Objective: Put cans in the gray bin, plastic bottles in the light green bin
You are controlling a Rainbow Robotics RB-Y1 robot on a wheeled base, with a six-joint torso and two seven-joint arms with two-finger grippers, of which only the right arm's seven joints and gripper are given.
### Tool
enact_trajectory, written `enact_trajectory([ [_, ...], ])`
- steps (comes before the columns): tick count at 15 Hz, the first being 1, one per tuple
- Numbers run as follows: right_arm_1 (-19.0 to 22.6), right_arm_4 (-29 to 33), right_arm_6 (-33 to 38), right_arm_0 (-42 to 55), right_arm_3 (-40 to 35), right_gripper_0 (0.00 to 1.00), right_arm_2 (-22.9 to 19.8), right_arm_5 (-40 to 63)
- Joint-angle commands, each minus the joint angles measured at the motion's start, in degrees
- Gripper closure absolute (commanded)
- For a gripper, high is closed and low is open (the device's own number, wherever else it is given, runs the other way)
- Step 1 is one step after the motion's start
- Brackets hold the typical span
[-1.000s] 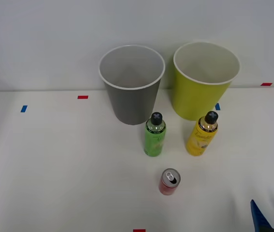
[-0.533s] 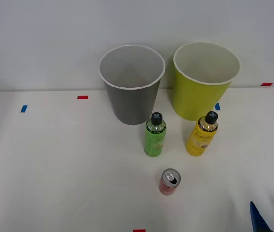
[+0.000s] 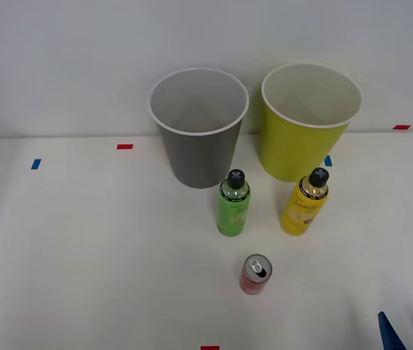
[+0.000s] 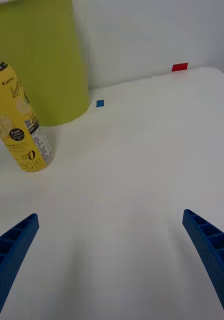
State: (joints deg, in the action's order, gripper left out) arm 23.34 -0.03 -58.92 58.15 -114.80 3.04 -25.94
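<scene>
- Gray bin at back of table, left of the pair; contents not readable from front view, possibly sth. orange low inside, can't confirm.
- Light green bin just beside it on the right; interior looks pale, nothing seen in it.
- Green bottle upright in front of gray bin; yellow bottle upright in front of light green bin, apart from it.
- Red can upright nearer the robot, not yet binned.
- Judged: both bottles + red can left to do.
- Right gripper low at near-right corner, fingers wide apart, holding nothing, touching nothing; yellow bottle ahead, off to one side.
</scene>
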Motion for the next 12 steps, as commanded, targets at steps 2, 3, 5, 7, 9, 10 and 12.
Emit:
enact_trajectory([
  [2, -3.30, 13.30, 17.26, -0.32, 8.72, 0.00, -3.30, -14.67],
  [3, -4.89, 16.11, 19.37, -0.32, 9.42, 0.00, -4.71, -16.78],
  [5, -8.67, 24.99, 23.06, -0.40, 9.42, 0.00, -9.37, -18.89],
  [7, -9.46, 29.38, 26.75, -0.75, 9.33, 0.00, -12.44, -20.47],
  [9, -7.17, 29.82, 26.49, -1.63, 9.33, 0.00, -12.88, -20.82],
  [10, -5.41, 29.30, 26.31, -2.34, 9.77, 0.00, -12.35, -20.82],
  [12, -4.27, 28.86, 26.31, -4.18, 11.18, 0.00, -11.04, -21.09],
])
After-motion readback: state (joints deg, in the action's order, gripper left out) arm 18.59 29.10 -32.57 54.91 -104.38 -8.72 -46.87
